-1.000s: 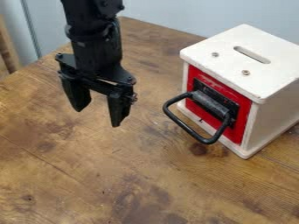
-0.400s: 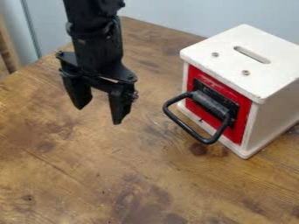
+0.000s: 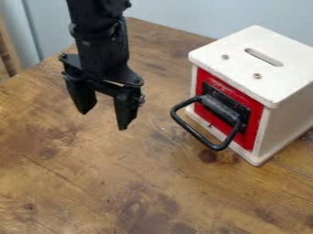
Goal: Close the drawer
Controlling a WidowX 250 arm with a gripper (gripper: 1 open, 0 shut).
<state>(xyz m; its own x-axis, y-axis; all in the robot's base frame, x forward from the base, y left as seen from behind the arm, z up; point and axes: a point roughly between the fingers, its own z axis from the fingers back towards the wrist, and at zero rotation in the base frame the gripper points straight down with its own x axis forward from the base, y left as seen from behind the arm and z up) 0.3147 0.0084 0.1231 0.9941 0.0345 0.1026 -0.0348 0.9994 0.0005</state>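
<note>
My black pincer hangs over a brown wooden table, in the left half of the view, at about ten o'clock from the centre. Its two fingers point down and are spread apart, with bare table showing through the gap between them; they pinch nothing. My dark arm rises from the pincer straight up and leaves the view at twelve o'clock. The drawer sits at about three o'clock from the pincer, well apart from it. It has a red front with a dark centre, and that front faces toward the left and the near edge of the table. A large black loop handle sticks out from the front at about eight o'clock, its outer bar low near the table. The drawer is set in a cream-white box that stands on the table at the right side of the view. The top of the box has one long slot and two small round marks. The red front sits flush in the box face. I cannot tell whether the fingertips touch the table.
</note>
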